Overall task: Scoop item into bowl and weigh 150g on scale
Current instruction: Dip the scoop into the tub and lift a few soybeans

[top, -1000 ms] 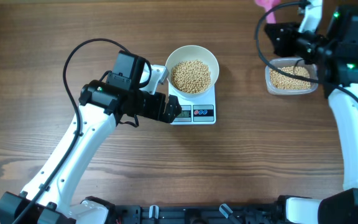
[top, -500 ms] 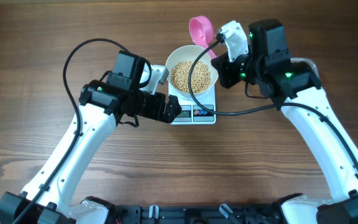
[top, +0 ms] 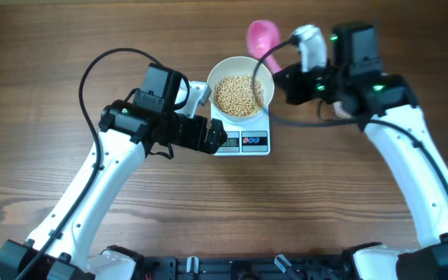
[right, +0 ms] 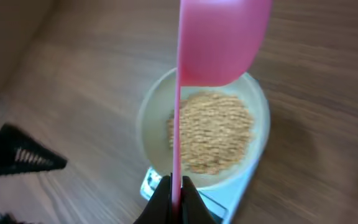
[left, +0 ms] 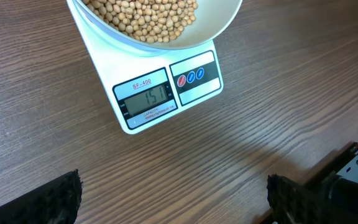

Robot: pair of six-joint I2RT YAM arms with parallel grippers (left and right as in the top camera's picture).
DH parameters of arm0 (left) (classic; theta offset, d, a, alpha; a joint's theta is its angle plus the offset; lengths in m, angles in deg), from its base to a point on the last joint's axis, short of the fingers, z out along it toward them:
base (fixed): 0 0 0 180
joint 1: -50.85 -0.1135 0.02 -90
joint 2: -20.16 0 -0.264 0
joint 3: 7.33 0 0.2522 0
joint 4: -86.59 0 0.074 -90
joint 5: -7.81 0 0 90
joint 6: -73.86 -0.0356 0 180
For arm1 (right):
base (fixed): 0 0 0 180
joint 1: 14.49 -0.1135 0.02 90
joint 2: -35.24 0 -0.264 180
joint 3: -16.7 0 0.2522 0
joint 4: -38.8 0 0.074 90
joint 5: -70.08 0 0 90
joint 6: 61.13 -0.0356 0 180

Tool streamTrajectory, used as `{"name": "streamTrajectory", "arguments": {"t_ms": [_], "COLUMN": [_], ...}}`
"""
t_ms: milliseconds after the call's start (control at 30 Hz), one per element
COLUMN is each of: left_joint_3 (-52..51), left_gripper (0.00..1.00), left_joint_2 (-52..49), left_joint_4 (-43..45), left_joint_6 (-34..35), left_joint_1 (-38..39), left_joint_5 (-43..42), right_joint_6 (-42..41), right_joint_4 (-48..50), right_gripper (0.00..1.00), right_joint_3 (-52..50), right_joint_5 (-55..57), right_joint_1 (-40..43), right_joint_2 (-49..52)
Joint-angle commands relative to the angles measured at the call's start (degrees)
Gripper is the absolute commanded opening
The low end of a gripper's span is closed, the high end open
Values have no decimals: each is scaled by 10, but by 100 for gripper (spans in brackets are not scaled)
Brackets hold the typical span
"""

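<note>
The white bowl (top: 241, 68) stands on the scale (top: 255, 142) and holds a heap of tan beans (top: 238, 95), the item. My right gripper (top: 288, 80), just right of the bowl, is shut on the thin handle of a pink scoop (top: 261, 35). The scoop's cup hangs over the bowl's far rim. In the right wrist view the gripper (right: 176, 193) pinches the handle, and the scoop (right: 219, 37) shows above the beans (right: 210, 130). My left gripper (top: 212, 136) is open at the scale's front left corner. In the left wrist view that gripper (left: 174, 202) holds nothing, and the display (left: 146, 101) reads about 151.
A black cable (top: 99, 70) loops over the table behind my left arm. The arm bases and a dark rail (top: 232, 268) run along the front edge. Bare wood lies in front of the scale (left: 229, 149).
My right arm swung in from the far right with the pink scoop to the bowl's far rim, then drew back slightly to the right. My left arm has stayed still.
</note>
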Motion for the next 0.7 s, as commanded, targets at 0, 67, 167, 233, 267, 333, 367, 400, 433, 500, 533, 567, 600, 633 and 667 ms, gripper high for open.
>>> {"name": "streamTrajectory", "arguments": {"t_ms": [0,67,167,233,267,333,367,400,433,500,533,567,600,633,667], "left_joint_3": [3,3,3,3,3,3,3,3,3,3,3,3,3,3,3], "left_gripper": [100,100,100,100,100,100,100,100,100,100,100,100,100,100,100], "left_joint_2": [-2,-2,-2,-2,-2,-2,-2,-2,-2,-2,-2,-2,-2,-2,-2], "left_joint_4": [1,1,1,1,1,1,1,1,1,1,1,1,1,1,1], "left_joint_6": [-9,-9,-9,-9,-9,-9,-9,-9,-9,-9,-9,-9,-9,-9,-9], "left_joint_1": [0,0,0,0,0,0,0,0,0,0,0,0,0,0,0], "left_joint_5": [-5,-5,-5,-5,-5,-5,-5,-5,-5,-5,-5,-5,-5,-5,-5], "right_joint_6": [-11,18,65,90,108,145,160,174,178,182,189,189,189,189,189], "right_joint_4": [-20,-45,-86,-112,-126,-156,-172,-186,-193,-191,-192,-193,-194,-194,-193], "right_gripper": [4,4,4,4,4,4,4,4,4,4,4,4,4,4,4], "right_joint_3": [4,4,4,4,4,4,4,4,4,4,3,3,2,1,0], "right_joint_5": [-30,-30,-18,18,37,82,113,143,168,191,223,250,272,305,338], "right_joint_1": [78,125,194,238,255,275,280,280,278,278,277,275,272,266,258], "right_joint_2": [2,-3,-7,-9,-10,-10,-10,-10,-10,-10,-10,-10,-10,-10,-10]}}
